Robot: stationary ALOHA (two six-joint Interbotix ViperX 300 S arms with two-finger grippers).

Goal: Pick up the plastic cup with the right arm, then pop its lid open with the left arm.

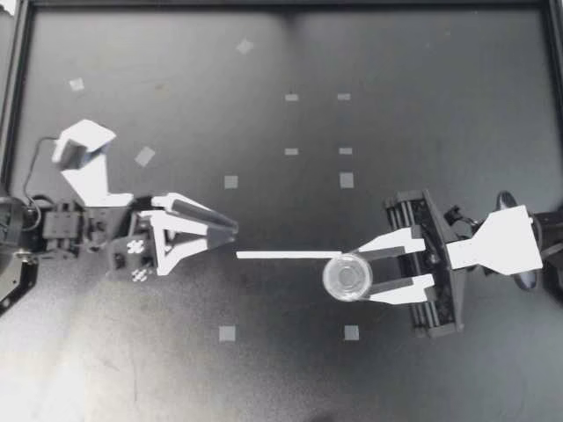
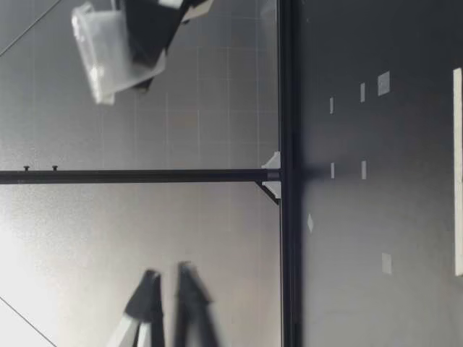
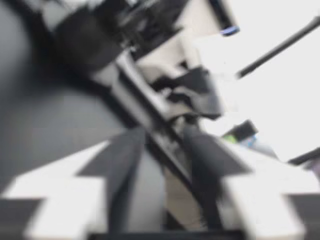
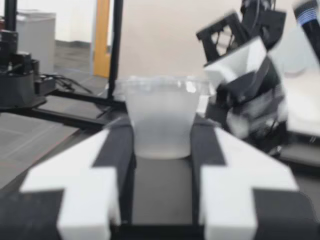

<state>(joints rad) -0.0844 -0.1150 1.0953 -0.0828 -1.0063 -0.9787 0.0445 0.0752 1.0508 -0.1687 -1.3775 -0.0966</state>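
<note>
My right gripper (image 1: pixel 368 274) is shut on a clear plastic cup (image 1: pixel 345 278), one finger on each side of its wall. The low view shows that cup (image 2: pixel 108 54) held upright, high above the table, by my right gripper (image 2: pixel 145 36). In the right wrist view the cup (image 4: pixel 160 115) stands between the fingers of my right gripper (image 4: pixel 161 125). A thin white stick (image 1: pixel 286 255) lies flat on the table between the two arms. My left gripper (image 1: pixel 230 229) points at the stick's near end with a narrow gap between its fingers and nothing in them, as in the low view (image 2: pixel 166 273) and the left wrist view (image 3: pixel 162 137).
Small grey tape squares (image 1: pixel 230 182) are scattered over the dark table (image 1: pixel 396 88). A black frame rail (image 1: pixel 18 105) runs along the table's edges. My left arm (image 4: pixel 250 85) shows ahead of the cup in the right wrist view.
</note>
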